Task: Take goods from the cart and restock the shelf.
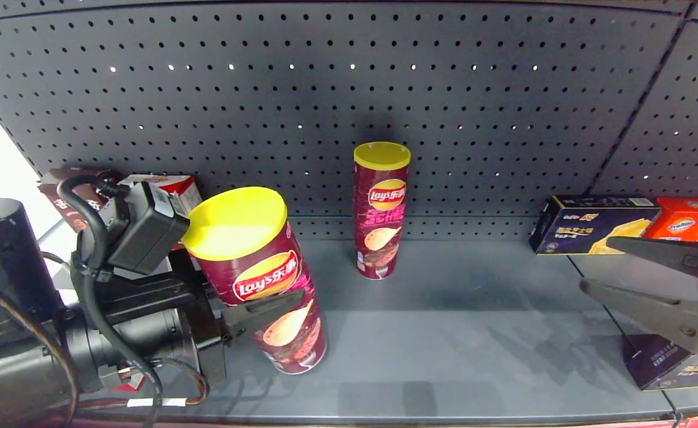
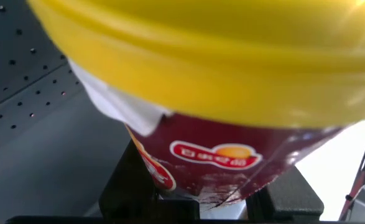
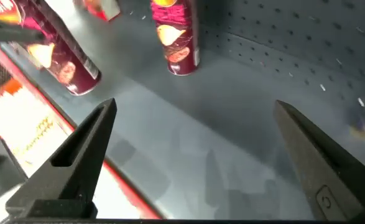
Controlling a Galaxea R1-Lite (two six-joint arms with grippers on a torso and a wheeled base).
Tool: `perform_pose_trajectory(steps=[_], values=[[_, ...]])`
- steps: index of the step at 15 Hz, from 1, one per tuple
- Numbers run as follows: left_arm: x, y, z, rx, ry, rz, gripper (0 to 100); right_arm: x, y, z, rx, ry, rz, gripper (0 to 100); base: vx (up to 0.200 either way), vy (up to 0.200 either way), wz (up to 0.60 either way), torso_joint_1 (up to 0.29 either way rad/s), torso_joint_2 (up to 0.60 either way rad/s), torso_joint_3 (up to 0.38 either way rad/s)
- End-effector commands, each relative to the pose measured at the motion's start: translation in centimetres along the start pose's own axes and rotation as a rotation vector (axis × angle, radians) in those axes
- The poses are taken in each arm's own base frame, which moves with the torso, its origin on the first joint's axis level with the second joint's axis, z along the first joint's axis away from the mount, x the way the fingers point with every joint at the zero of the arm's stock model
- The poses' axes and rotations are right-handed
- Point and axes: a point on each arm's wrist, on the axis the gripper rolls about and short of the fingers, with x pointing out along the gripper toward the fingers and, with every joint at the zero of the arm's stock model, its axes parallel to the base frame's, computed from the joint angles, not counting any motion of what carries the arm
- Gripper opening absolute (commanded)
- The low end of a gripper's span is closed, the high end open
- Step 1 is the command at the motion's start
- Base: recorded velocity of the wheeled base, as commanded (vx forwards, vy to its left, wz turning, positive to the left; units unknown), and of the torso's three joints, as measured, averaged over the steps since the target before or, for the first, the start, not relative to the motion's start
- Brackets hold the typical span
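Note:
A maroon chips can [image 1: 260,267] with a yellow lid leans to the left at the shelf's front left, and my left gripper [image 1: 260,297] is shut on its middle. Its base is at the shelf floor [image 1: 456,333]; I cannot tell whether it touches. In the left wrist view the lid [image 2: 219,56] looms over the can body [image 2: 232,155], with my left gripper [image 2: 213,199] clamped below. A second, matching can [image 1: 380,211] stands upright against the pegboard. My right gripper [image 1: 599,264] hangs open at the right, holding nothing. In the right wrist view my right gripper [image 3: 194,107] faces the upright can [image 3: 176,34] and the held can [image 3: 61,46].
A dark blue box [image 1: 593,223] and an orange box [image 1: 691,217] lie at the back right. A purple box [image 1: 664,362] sits at the front right under my right gripper. Red-and-white boxes [image 1: 170,184] stand behind my left arm. The pegboard wall [image 1: 349,89] closes the back.

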Motion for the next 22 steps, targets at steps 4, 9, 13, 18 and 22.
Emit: perform_pose_trajectory(steps=[4, 9, 13, 18, 22], values=[[0.0, 0.0, -0.2, -0.003, 0.008, 0.002, 0, 6.7, -2.4, 0.3, -0.072, 0.08, 0.05, 100, 0.0, 0.0, 0.0, 0.0, 0.0, 0.0], [-0.1, -0.1, -0.7, -0.01, 0.025, 0.0, 0, 11.0, -3.3, 0.1, -0.117, -0.035, 0.281, 100, 0.0, 0.0, 0.0, 0.0, 0.0, 0.0], [-0.2, -0.1, -0.8, -0.009, 0.019, -0.001, 0, 13.1, -3.7, 0.6, -0.173, -0.116, 0.427, 100, 0.0, 0.0, 0.0, 0.0, 0.0, 0.0], [-0.1, -0.1, -0.8, -0.009, 0.015, -0.002, 0, 15.6, -4.2, 0.6, -0.207, -0.127, 0.502, 100, 0.0, 0.0, 0.0, 0.0, 0.0, 0.0], [-0.2, -0.2, -0.6, -0.008, 0.006, -0.025, 0, 18.8, -4.8, 0.5, -0.21, -0.131, 0.523, 100, 0.0, 0.0, 0.0, 0.0, 0.0, 0.0]])
